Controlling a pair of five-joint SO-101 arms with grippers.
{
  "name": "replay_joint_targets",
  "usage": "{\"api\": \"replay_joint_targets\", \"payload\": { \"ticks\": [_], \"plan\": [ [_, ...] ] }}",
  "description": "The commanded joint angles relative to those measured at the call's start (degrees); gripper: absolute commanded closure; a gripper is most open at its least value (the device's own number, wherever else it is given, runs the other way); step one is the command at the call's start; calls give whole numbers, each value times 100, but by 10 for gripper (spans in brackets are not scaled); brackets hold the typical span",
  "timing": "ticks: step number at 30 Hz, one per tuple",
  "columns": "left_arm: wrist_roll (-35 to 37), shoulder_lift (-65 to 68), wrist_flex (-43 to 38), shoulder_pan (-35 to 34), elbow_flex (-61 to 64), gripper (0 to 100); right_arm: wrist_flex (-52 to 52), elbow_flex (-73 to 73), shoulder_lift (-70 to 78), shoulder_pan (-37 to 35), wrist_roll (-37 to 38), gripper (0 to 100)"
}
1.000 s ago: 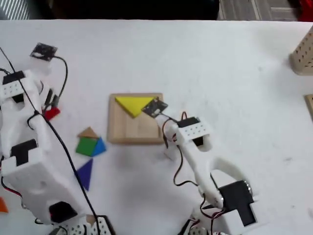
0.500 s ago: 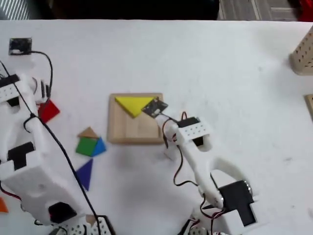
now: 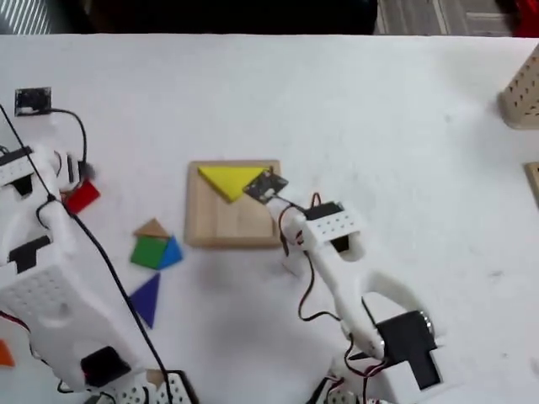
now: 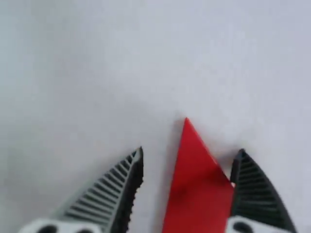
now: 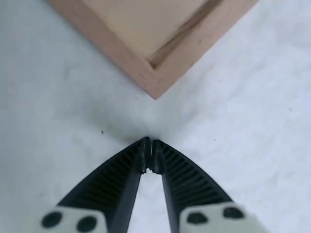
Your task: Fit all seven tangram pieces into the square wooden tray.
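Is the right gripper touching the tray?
Apart. The right wrist view shows bare table between the shut gripper tips and the tray corner.

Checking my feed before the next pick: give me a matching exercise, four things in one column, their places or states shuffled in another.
1. yellow triangle
2. red piece
3. purple triangle
4. right gripper

A. shut, by the wooden tray's corner
B. on the table, nearer the arms' bases than the green square
C. inside the wooden tray
D. between the left gripper's open fingers

Pairs: 1-C, 2-D, 3-B, 4-A.
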Motion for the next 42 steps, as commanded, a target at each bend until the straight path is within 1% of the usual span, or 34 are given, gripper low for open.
{"api": "replay_joint_targets", "payload": {
  "ticks": [1,3,4,6,8,13,18,19,20,22,23,25,30,35,39,42],
  "plan": [
    [-1503,233,862,31,158,695,-13,44,-277,-84,79,981],
    [-2497,224,1099,48,466,695,-13,44,-277,-84,79,981],
    [-2875,224,1099,57,659,697,-13,44,-277,-84,79,981],
    [-3121,215,1002,127,949,719,-13,44,-277,-84,79,981],
    [-3182,207,721,127,1108,736,-13,44,-277,-84,79,981],
    [-3156,-356,633,101,1556,735,-13,44,-277,-84,79,981],
    [-3147,-1912,580,110,2787,736,-13,44,-277,-84,79,981],
    [-3051,-2264,492,110,3015,739,-13,44,-277,-84,79,981],
    [-2804,-2580,316,110,3226,740,-13,44,-277,-84,79,981],
    [-2119,-3020,-62,92,3473,739,-13,44,-277,-84,79,981],
    [-1837,-3116,-123,22,3473,736,-13,44,-277,-84,79,981],
    [-1530,-3090,-123,-92,3235,736,-13,44,-277,-84,79,981],
    [-1284,-2281,571,-382,1873,736,-13,44,-277,-75,79,981],
    [-1327,-1024,1046,-391,580,736,-13,44,-277,-75,79,981],
    [-1925,-110,1407,-356,-62,736,-13,44,-277,-75,79,981],
    [-1785,365,1380,-400,-448,736,-13,44,-268,-75,79,981]
  ]
}}
